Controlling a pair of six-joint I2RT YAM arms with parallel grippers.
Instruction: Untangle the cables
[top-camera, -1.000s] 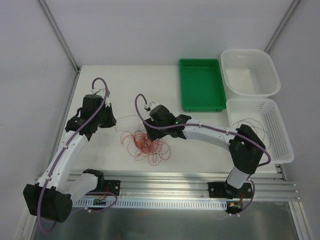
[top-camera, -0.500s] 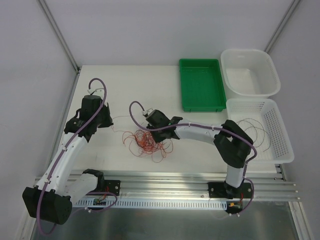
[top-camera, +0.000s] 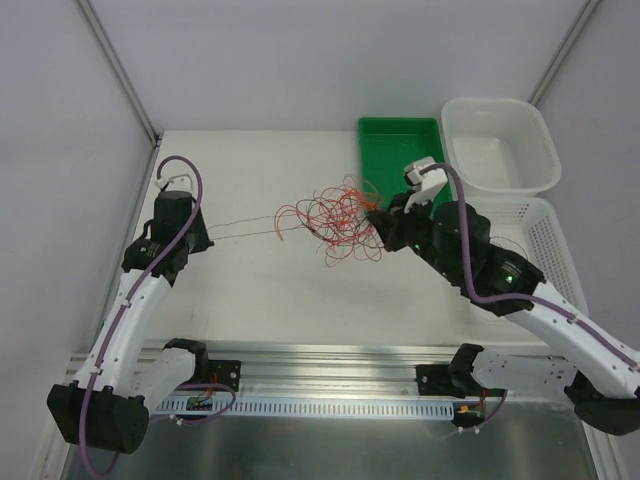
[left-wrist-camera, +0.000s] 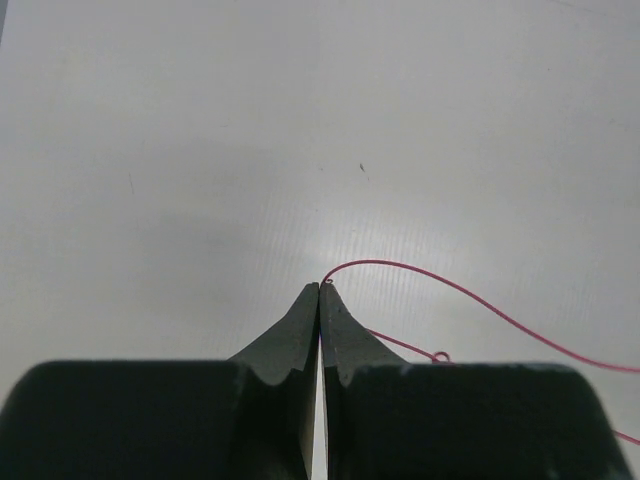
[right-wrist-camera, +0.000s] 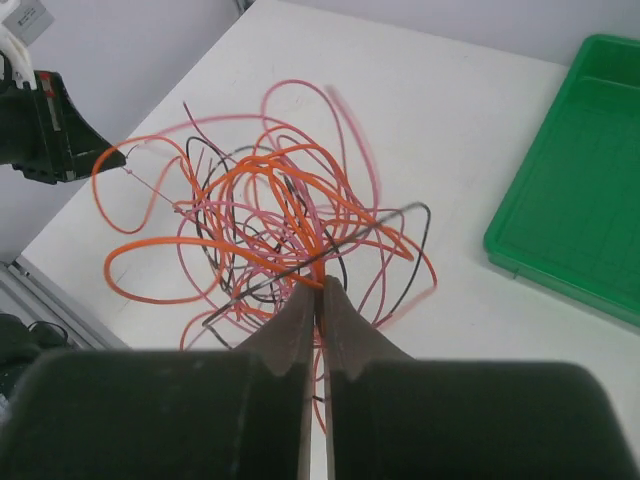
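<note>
The cables are a loose tangle of thin red, orange and dark wires, hanging just left of the green tray. My right gripper is shut on the tangle's right side. In the right wrist view its tips pinch several orange strands of the cables. Two thin strands run stretched from the tangle leftwards to my left gripper. In the left wrist view that gripper is shut on the end of a pink-red wire above the white table.
A green tray stands at the back, with a white tub to its right. A white slotted basket sits at the right edge, partly behind my right arm. The tray's corner shows in the right wrist view.
My right gripper has shut on the tangle and carried it up and to the right, towards the green tray. The left gripper drew back a little to the left, and its strands pulled straight.
</note>
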